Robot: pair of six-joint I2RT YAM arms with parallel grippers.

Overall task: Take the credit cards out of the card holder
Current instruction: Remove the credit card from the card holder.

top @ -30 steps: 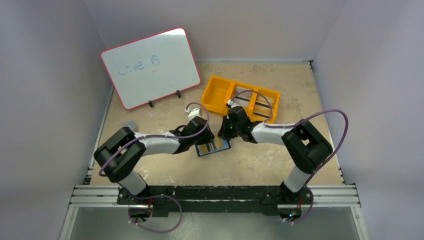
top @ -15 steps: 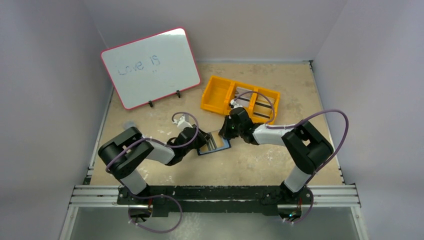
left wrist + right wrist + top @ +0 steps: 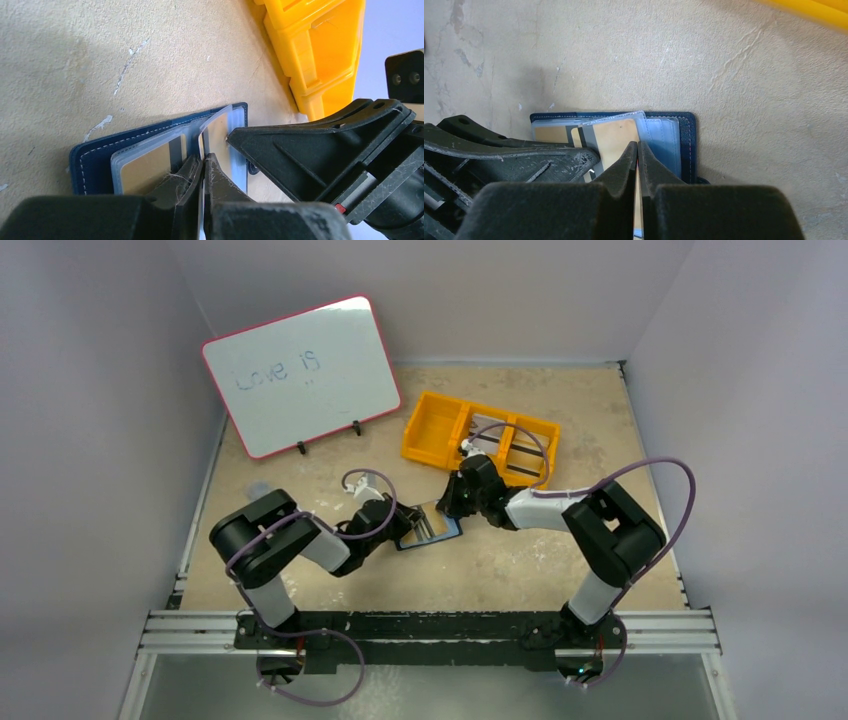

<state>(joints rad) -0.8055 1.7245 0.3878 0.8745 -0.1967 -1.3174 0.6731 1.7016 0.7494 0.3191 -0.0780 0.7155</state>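
Whiteboard [image 3: 300, 375] stands at abt 10 o'clock on the table [image 3: 560, 410], "Love is" written on it. Nr centre, your left gripper [image 3: 202, 167] reaches in from 9 o'clock, clenched, tips pinching the edge of a clear pocket leaf of the card holder [image 3: 95, 160]. Holder lies open on the table, navy cover down, w/ credit cards [image 3: 616, 132] in the pockets, tan w/ a grey stripe. Your right gripper [image 3: 638, 150], in from 3 o'clock, is clenched on a raised pocket leaf; can't tell if it bites card or just plastic. Orange tray [image 3: 432, 430] sits at 1 o'clock, apart from the holder.
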